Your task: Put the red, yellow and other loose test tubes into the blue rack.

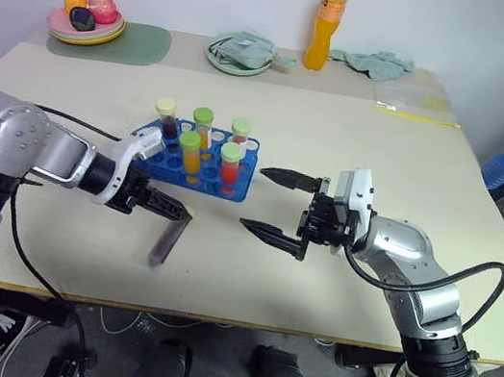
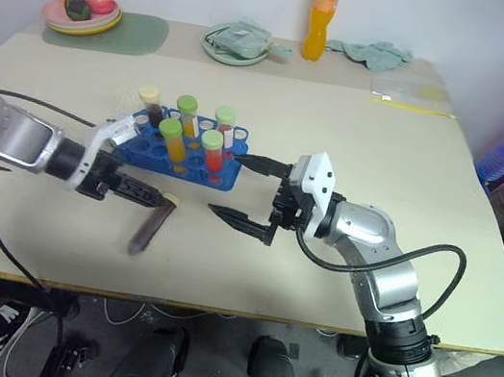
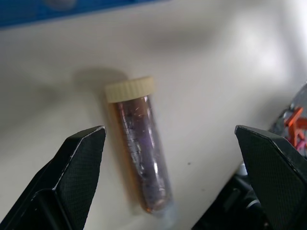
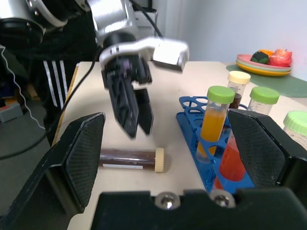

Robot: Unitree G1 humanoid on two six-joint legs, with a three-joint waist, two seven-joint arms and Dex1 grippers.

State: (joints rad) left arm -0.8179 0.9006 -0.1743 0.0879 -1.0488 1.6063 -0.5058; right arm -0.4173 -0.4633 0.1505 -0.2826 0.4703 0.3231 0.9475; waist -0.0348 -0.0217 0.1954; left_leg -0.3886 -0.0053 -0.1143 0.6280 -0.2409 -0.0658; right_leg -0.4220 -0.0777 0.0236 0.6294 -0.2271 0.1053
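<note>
The blue rack [image 1: 204, 172] stands at the table's middle left with several capped tubes upright in it, among them a yellow-orange one [image 1: 190, 153] and a red one [image 1: 229, 167]. A dark purple-brown tube with a cream cap [image 1: 170, 237] lies loose on the table just in front of the rack. My left gripper [image 1: 175, 209] hovers over that tube, open, its fingers [image 3: 79, 163] standing apart on either side of the tube [image 3: 142, 158] without touching it. To the right of the rack my right gripper [image 1: 253, 198] points toward it, open and empty.
An orange drink bottle [image 1: 327, 21], a green plate with a cloth [image 1: 241, 54], a stack of plates with fruit [image 1: 86, 21] on a green mat [image 1: 139, 44], a crumpled cloth [image 1: 376, 64] and a plastic bag [image 1: 416, 102] line the far edge.
</note>
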